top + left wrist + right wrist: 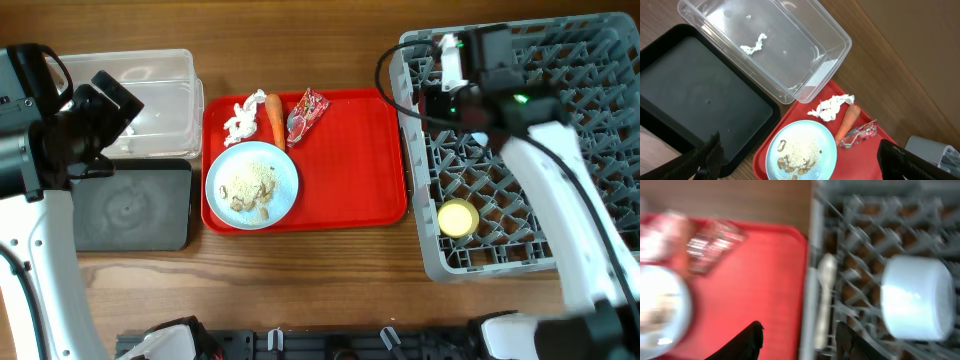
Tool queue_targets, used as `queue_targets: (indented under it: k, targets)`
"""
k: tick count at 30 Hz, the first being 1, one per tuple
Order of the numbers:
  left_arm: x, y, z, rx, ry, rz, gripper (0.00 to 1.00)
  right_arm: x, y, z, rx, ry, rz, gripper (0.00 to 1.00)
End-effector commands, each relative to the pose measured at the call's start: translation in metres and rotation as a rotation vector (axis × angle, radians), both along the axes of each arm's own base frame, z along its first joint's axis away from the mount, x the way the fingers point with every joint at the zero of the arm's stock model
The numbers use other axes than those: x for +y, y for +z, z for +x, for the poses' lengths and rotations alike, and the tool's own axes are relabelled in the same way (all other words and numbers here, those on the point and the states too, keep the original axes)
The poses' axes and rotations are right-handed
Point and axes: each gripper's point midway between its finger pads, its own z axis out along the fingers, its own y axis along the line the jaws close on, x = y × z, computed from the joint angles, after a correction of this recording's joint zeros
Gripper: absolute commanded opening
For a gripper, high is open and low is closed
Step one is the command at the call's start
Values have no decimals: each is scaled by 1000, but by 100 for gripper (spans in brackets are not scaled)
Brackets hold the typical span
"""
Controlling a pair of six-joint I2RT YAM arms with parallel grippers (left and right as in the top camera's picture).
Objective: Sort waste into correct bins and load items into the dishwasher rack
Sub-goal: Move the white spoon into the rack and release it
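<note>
A light blue plate with beige food scraps sits on the red tray. Behind it lie a crumpled white tissue, an orange carrot piece and a red snack wrapper. A clear tub holds a bit of white tissue, and a black tray lies in front of it. The grey dishwasher rack holds a yellow cup, a white spoon and a pale bowl. My left gripper is open and empty above the clear tub. My right gripper is open and empty over the rack's left rim.
The red tray lies between the bins and the rack, with bare red surface on its right half. Wooden table shows in front of the tray. The right wrist view is blurred. A black rail runs along the table's front edge.
</note>
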Motion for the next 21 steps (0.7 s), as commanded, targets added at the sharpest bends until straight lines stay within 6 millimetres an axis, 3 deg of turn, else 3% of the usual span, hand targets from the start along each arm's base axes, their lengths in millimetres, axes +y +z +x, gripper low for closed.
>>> queue_targets:
  k: [1, 3, 5, 6, 7, 12, 14, 18, 21]
  targets:
    - [5, 1, 0, 0, 24, 8, 100, 46, 44, -22, -46, 161, 233, 50]
    - [5, 1, 0, 0, 24, 8, 100, 58, 54, -31, -53, 213, 284, 51]
    - [5, 1, 0, 0, 24, 8, 100, 69, 67, -41, -76, 255, 315, 59]
    - [5, 1, 0, 0, 24, 8, 100, 72, 72, -44, -88, 264, 322, 73]
    - [5, 1, 0, 0, 24, 8, 100, 73, 77, -48, -97, 265, 330, 100]
    - [5, 1, 0, 0, 24, 8, 100, 74, 82, -54, -33, 139, 428, 100]
    - [5, 1, 0, 0, 24, 8, 100, 70, 72, -61, 20, 111, 411, 100]
    - [5, 1, 0, 0, 24, 8, 100, 35, 63, -65, 41, -3, 327, 100]
    - [5, 1, 0, 0, 24, 8, 100, 8, 81, -72, -59, 4, 262, 100]
